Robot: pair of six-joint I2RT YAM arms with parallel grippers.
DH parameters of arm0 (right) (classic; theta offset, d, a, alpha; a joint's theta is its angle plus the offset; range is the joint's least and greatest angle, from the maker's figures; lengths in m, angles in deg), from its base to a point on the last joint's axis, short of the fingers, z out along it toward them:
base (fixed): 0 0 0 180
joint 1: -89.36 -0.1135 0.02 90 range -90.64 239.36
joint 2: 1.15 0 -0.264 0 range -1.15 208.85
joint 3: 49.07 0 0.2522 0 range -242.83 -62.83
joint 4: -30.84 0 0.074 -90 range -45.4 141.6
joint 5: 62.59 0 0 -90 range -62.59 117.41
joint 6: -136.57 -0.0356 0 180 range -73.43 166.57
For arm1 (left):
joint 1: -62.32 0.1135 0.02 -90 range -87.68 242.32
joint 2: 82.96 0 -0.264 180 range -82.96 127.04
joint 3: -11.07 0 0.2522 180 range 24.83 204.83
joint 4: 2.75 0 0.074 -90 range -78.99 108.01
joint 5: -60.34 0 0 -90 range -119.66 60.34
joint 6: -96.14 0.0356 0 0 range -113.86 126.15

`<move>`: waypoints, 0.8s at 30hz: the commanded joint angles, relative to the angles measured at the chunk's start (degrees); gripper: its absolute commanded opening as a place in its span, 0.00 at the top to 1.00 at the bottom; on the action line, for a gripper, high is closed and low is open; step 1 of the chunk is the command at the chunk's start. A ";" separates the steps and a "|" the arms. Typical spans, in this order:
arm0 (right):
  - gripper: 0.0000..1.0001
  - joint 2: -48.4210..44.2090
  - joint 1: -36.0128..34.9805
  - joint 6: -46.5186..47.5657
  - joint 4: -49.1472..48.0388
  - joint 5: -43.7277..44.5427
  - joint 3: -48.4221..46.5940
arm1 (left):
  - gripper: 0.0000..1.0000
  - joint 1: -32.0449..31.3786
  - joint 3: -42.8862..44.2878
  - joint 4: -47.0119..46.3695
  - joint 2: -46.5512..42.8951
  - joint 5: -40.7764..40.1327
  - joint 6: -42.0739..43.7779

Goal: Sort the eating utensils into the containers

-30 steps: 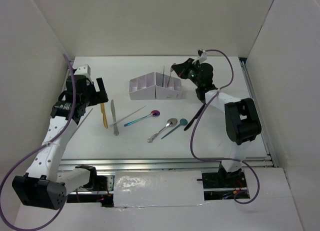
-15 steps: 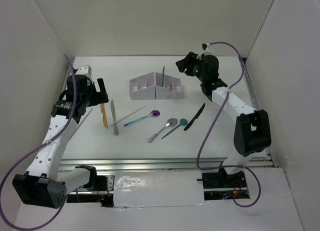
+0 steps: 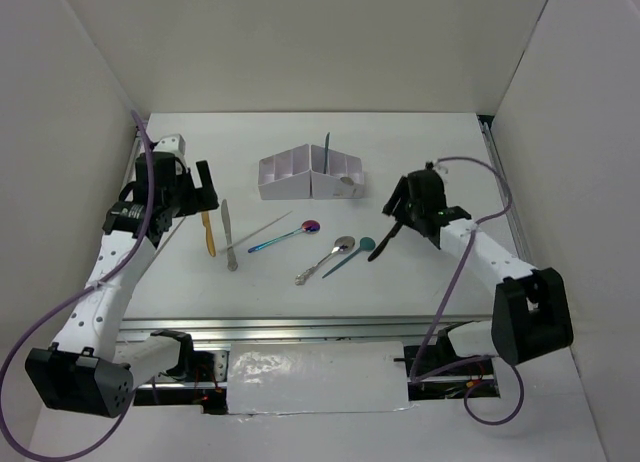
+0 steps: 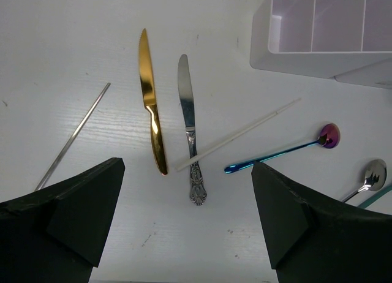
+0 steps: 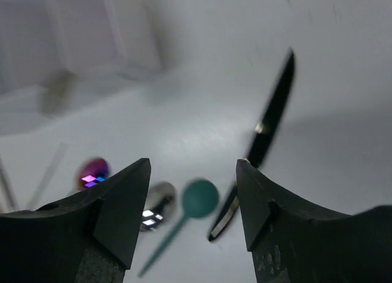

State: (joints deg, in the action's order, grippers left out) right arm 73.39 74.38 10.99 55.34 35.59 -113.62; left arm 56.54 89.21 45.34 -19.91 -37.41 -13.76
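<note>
The white organizer box stands mid-table with one slim dark utensil upright in it. In front of it lie a gold knife, a silver knife, a white stick, an iridescent spoon, a silver spoon, a teal spoon and a black knife. A thin silver stick lies at the left. My left gripper hangs open above the knife handles. My right gripper is open and empty over the teal spoon and black knife.
White walls close in the table on the left, right and back. A metal rail runs along the near edge by the arm bases. The right arm's cable loops over the near right of the table.
My right gripper opened, leaving another utensil in the right end of the box, then swung back and down toward the black knife and teal spoon. The left arm has not moved.
</note>
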 commanded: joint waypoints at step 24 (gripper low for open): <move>0.47 21.69 -6.55 -14.62 9.56 10.36 -2.47 | 0.01 -0.19 -1.98 -1.98 -1.53 0.45 1.71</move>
State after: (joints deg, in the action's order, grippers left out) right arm 93.32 68.19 -3.98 62.29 43.15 -114.03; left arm 56.54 87.40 45.38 -20.96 -36.90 -13.27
